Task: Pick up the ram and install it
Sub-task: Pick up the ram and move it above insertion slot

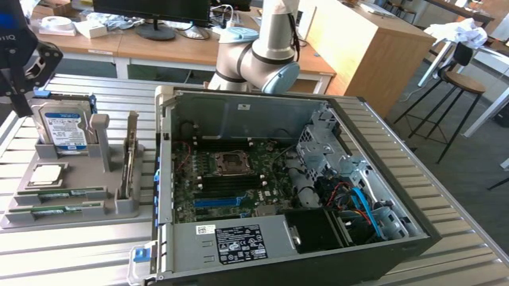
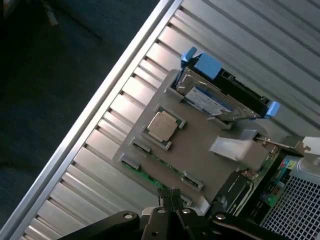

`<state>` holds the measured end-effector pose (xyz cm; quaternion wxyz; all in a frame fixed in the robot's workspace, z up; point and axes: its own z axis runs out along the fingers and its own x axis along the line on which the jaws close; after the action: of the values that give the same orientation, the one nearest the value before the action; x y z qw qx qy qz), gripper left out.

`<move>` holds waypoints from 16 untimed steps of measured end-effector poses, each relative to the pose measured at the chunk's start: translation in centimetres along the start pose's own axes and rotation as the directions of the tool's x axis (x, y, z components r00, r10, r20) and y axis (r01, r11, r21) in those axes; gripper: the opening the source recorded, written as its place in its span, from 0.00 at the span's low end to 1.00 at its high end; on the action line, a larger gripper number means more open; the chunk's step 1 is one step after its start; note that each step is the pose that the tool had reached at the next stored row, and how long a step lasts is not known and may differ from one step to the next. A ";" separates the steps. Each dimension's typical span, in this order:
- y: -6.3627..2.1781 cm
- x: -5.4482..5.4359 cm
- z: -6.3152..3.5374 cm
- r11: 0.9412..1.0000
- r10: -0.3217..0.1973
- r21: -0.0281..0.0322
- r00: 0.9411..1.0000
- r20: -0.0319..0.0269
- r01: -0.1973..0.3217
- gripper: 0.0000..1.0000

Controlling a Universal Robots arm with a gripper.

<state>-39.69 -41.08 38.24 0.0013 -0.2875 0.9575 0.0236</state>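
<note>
ram [image 1: 64, 193] lies at the near end of the grey holder [image 1: 16, 223], on the exterior view's left, and your gripper [image 2: 172, 199] is well apart from it. in the exterior view the gripper hangs high at the left edge, its fingertips to the left of the hard drive [image 1: 64, 128]. from the wrist you look down past the fingertips onto the holder, with the green strip of the stick along the holder edge nearest the tips. your gripper is closed, its two fingertips pressed together on themselves.

the holder sits on the ribbed metal table [image 1: 80, 256] and carries five parts. the hard drive stands upright at the far end. the square processor chip [image 1: 46, 174] lies flat in a recess in front of it. the ram and a second stick [image 1: 59, 208] fill the two slots nearest you. an expansion card [image 1: 127, 161] stands on edge along the side toward the computer case [image 1: 238, 116]. the case lies open beside the holder, with the motherboard [image 1: 230, 185] facing up inside it.

the ram rests on its long edge in its slot. its long axis runs across the exterior view from left to right, parallel to the second stick and to the holder's near edge, and roughly square to the expansion card.
</note>
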 end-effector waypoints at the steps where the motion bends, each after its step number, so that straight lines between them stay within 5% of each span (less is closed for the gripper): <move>1: 0.00 0.0 0.00 1.000 -0.018 0.000 1.000 -0.001 0.018 0.10; 9: 0.00 0.0 0.03 0.987 -0.162 -0.003 0.987 -0.007 0.162 0.10; 16: 0.00 0.0 0.06 0.958 -0.286 -0.006 0.958 -0.012 0.286 0.10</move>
<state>-39.69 -41.08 38.18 -0.0022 -0.4230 0.9058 0.0235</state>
